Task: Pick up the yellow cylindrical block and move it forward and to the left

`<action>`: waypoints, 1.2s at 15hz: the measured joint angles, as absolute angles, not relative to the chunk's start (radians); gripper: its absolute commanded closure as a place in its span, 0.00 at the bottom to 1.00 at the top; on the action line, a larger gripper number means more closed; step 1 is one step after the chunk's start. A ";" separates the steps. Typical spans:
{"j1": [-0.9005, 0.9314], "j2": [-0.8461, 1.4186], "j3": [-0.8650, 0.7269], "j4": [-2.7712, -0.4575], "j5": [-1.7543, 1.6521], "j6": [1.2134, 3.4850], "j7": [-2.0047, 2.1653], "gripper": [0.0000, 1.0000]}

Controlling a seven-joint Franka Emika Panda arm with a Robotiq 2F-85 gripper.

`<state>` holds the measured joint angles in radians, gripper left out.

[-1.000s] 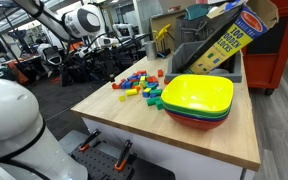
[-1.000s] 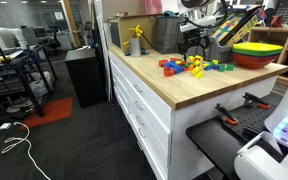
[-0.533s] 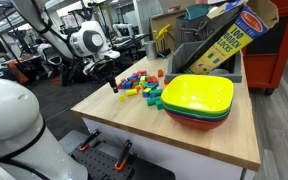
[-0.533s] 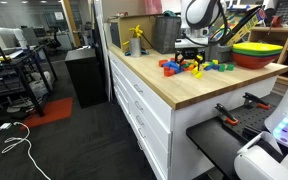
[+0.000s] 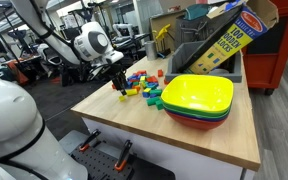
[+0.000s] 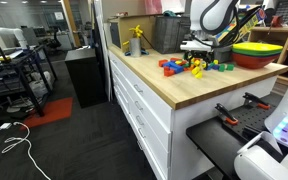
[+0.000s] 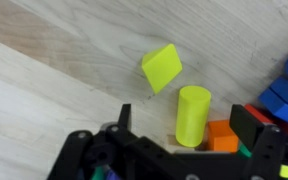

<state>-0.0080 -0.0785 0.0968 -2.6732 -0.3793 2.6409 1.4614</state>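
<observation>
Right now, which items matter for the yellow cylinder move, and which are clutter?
Job: small yellow cylindrical block; open Robotiq gripper.
Clutter: flat-sided yellow block; orange block; blue blocks; stacked plastic bowls; cardboard block box.

Robotics lab: workbench, office chairs, cables.

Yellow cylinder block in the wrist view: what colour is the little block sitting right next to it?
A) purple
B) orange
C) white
B: a small orange block lies right beside the bright-yellow cylindrical block in the wrist view.
</observation>
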 measured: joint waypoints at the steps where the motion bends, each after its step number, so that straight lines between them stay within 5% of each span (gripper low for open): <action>1: -0.013 -0.081 0.095 -2.672 -0.403 2.641 1.482 0.00; 9: -0.035 -0.032 0.065 -2.653 -0.434 2.732 1.498 0.00; 10: -0.035 -0.015 0.061 -2.646 -0.434 2.747 1.498 0.25; 12: -0.034 0.021 0.053 -2.629 -0.432 2.767 1.495 0.32; 18: -0.010 0.061 0.029 -2.597 -0.398 2.780 1.476 0.80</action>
